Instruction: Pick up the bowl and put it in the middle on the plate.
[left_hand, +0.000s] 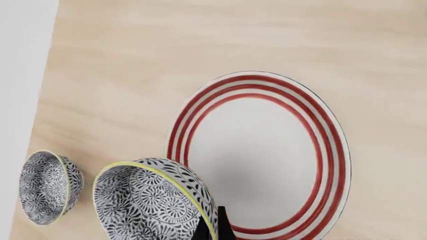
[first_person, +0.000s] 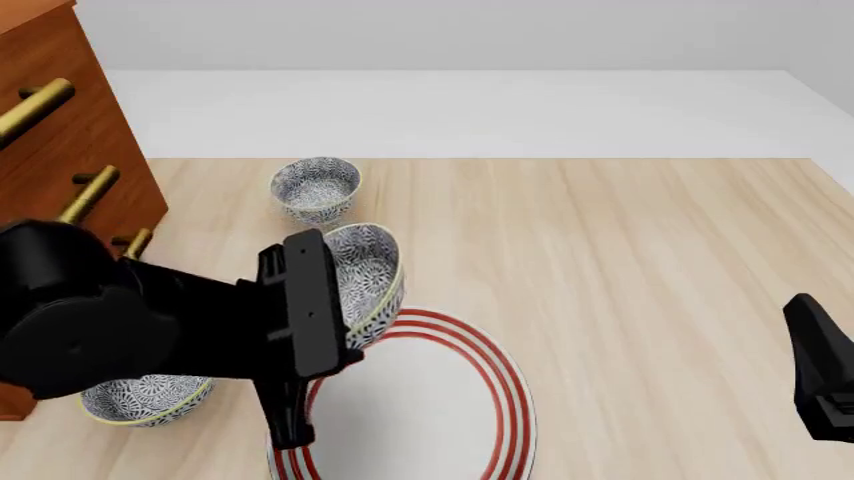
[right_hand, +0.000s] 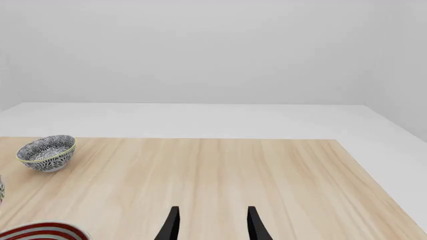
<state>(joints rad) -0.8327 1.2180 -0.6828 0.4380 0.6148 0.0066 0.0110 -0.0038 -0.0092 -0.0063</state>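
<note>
Bowl (first_person: 363, 275), patterned blue-grey, hangs tilted above the far-left rim of the plate (first_person: 501, 395), its wall pinched between the fingers of our left gripper (left_hand: 213, 227). We see our right gripper (right_hand: 211, 225) with fingers apart, holding nothing, low at the right. Two similar bowls rest on the table (first_person: 641, 260): one farther off (first_person: 316, 187), one near left (first_person: 144, 400).

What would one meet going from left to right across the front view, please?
Drawer cabinet → near bowl → left arm → held bowl → plate → right gripper. The far bowl overlaps the held one sideways, so I leave it out.
</note>
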